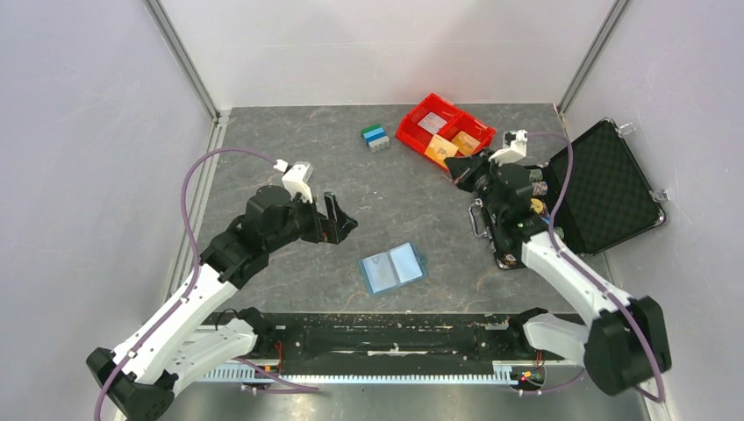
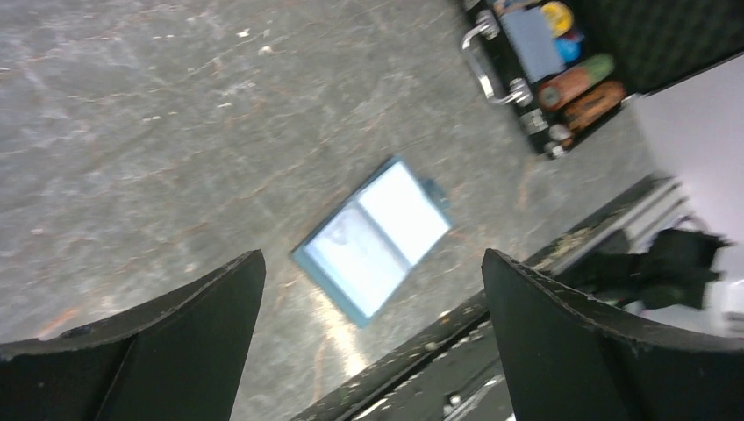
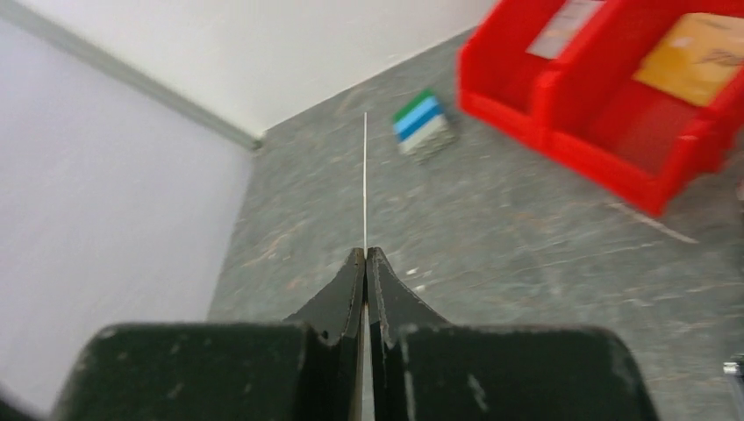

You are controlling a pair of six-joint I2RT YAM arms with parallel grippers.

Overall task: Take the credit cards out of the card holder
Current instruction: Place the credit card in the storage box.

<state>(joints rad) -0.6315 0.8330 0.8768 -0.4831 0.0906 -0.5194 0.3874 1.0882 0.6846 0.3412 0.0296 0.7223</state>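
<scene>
Up and to the left of the card holder (image 1: 393, 268), the left jaws hang released over the counter (image 1: 289, 140), gripping nothing. The card holder itself lies spread open and flat; whether a card is inside it I can't tell. Well off to its upper right, the right jaws are clenched on an orange credit card (image 1: 440, 151). The red bin (image 3: 544, 118) is just beyond, farther from the holder, with cards in it. I'd keep that pinch firm, carry the card over a compartment, lower it, and only then let go, so it can't skid out.
</scene>
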